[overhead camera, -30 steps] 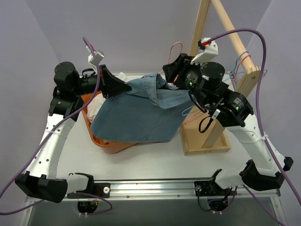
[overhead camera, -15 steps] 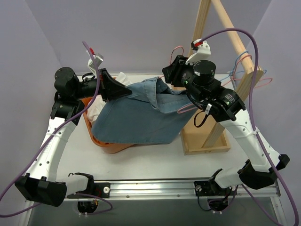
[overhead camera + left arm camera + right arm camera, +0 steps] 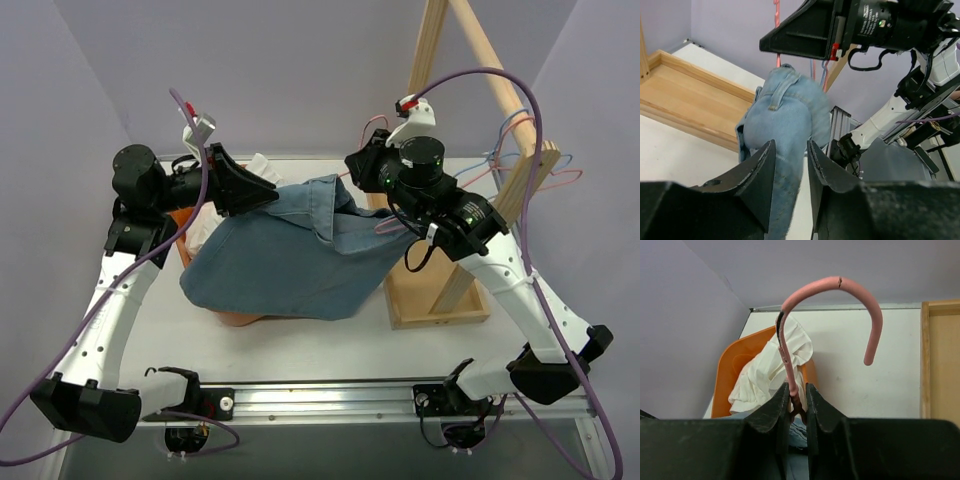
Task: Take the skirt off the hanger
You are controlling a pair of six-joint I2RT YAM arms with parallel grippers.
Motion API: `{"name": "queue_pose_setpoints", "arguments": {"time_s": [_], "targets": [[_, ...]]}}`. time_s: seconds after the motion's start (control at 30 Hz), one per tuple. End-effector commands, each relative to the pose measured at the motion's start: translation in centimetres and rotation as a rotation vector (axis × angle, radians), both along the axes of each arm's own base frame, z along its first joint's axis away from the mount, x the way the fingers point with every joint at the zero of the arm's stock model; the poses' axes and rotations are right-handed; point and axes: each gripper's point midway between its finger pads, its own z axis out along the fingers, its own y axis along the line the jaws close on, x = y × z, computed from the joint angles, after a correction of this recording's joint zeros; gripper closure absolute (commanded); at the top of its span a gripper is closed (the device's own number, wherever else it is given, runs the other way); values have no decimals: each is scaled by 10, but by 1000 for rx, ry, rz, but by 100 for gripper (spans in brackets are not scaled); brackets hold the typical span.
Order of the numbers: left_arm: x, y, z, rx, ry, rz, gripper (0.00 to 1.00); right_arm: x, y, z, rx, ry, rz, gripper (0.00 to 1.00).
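1. Presently, my left end effector (image 3: 790, 147): fingers pinching a fold of the denim skirt (image 3: 290, 255); fabric bunched between them.
2. My right end effector (image 3: 796, 392): pressed together on the stem of the pink hanger (image 3: 832, 282); hook pointing upward.
3. Skirt: spread in the air between my two arms; hem drooping over the orange basket (image 3: 727, 375) on the bench (image 3: 330, 340).
4. Basket: white cloth (image 3: 765, 375) inside.

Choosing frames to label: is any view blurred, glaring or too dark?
Top external: even soft light, sharp, no glare; the denim skirt throws a faint shadow on the table. Left wrist: skirt in focus, left gripper near the lens dark, slightly soft. Right wrist: pink hanger crisp, right gripper nearly black.
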Motion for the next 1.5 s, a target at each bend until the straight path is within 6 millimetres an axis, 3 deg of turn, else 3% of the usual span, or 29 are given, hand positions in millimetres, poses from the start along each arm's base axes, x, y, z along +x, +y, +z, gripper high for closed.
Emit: {"name": "queue_pose_setpoints", "arguments": {"time_s": [0.0,0.13,0.17,0.2,0.27,0.3,0.33,0.37,0.4,0.43,0.47,0.63,0.93,1.07,1.3,1.47], "targets": [[-18,6,28,-35,-157,30,60,-9,-5,9,36,-11,-3,100],[-23,6,36,-59,-166,22,49,-11,-4,0,42,4,7,100],[-25,6,39,-69,-169,19,39,-11,-3,-2,47,10,10,100],[-28,2,41,-77,-171,4,20,-13,-1,-5,53,12,21,100],[-32,-3,46,-71,-184,-13,15,-14,1,-8,65,17,27,100],[-34,-11,43,-47,-222,-27,1,-14,1,-6,78,13,28,100],[-34,-15,28,1,-147,-32,6,-14,2,-7,82,17,33,100],[-33,-17,38,18,-187,7,6,-15,3,-7,83,17,38,100],[-27,-21,31,73,-243,31,6,-16,3,-7,86,18,39,100],[-35,-29,15,131,-188,19,6,-16,4,-6,88,18,45,100],[-27,-28,20,158,-211,88,6,-17,3,-4,94,16,46,100],[-17,-39,-8,306,-183,194,6,-19,4,2,115,11,51,100],[26,-26,-38,437,-93,489,6,-26,8,9,147,7,87,100],[36,-28,-49,447,-72,533,6,-27,6,9,149,6,84,100],[38,-38,-52,472,-88,595,6,-30,6,8,156,7,93,100],[24,-55,-42,432,-113,566,6,-28,5,4,145,12,82,100]]}}
